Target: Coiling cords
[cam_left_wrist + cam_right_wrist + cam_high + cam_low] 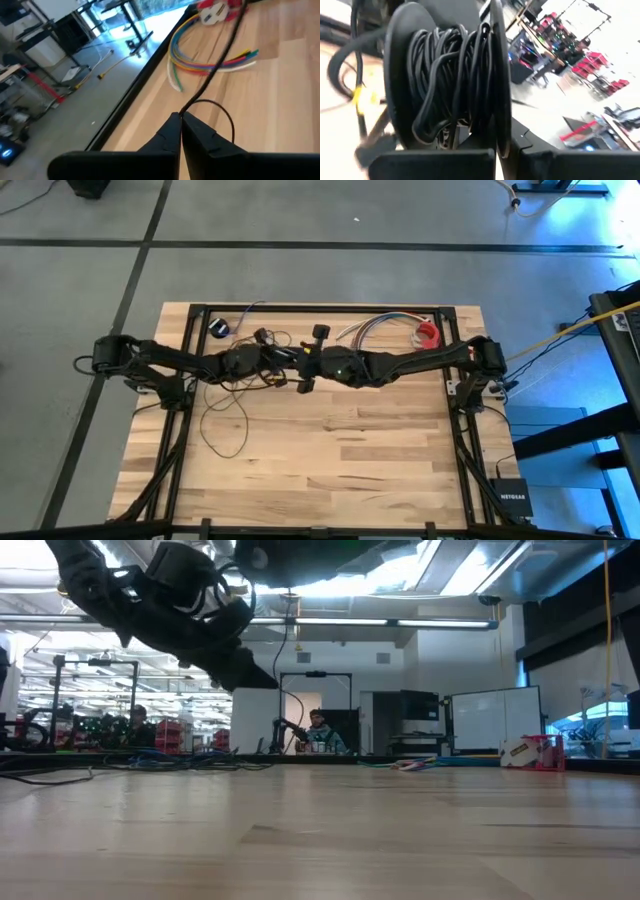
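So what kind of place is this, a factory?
More likely a robotics lab or workshop: a wooden workbench on a concrete floor, a whiteboard and red bins behind, and a person at a desk.

High view: both grippers meet mid-table, fingertips too small to resolve; the cords (pixel 225 415) tangle under the left arm (pixel 190 365), loops partly hidden. Small black puck (pixel 221 328) plainly visible.

Low view: arms cut off by the top edge; left fingertips visible.

Right wrist view: spool (pixel 450 80) cropped at the top edge, its near flange blurred.

Left wrist view: cord runs out past the top edge.
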Available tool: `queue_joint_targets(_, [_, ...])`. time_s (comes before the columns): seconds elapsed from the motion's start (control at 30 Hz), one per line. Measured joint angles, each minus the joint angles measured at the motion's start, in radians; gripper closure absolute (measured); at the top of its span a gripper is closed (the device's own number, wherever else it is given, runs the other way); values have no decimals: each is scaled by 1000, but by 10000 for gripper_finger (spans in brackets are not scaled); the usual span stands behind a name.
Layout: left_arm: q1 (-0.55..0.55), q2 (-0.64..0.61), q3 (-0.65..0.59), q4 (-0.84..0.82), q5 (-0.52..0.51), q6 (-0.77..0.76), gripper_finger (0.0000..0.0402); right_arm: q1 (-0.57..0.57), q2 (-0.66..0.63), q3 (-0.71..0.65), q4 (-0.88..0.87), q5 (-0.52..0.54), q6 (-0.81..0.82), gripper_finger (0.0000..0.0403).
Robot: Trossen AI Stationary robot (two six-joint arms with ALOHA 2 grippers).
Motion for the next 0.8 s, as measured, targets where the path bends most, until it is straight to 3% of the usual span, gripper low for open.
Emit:
queue_joint_targets(0.23, [-2, -133, 0, -153, -30, 2, 398, 39, -13, 0, -111, 95, -7, 400])
queue_joint_targets(0.8, [0, -397, 0, -418, -32, 11, 400, 19, -10, 1, -463, 97, 221, 400])
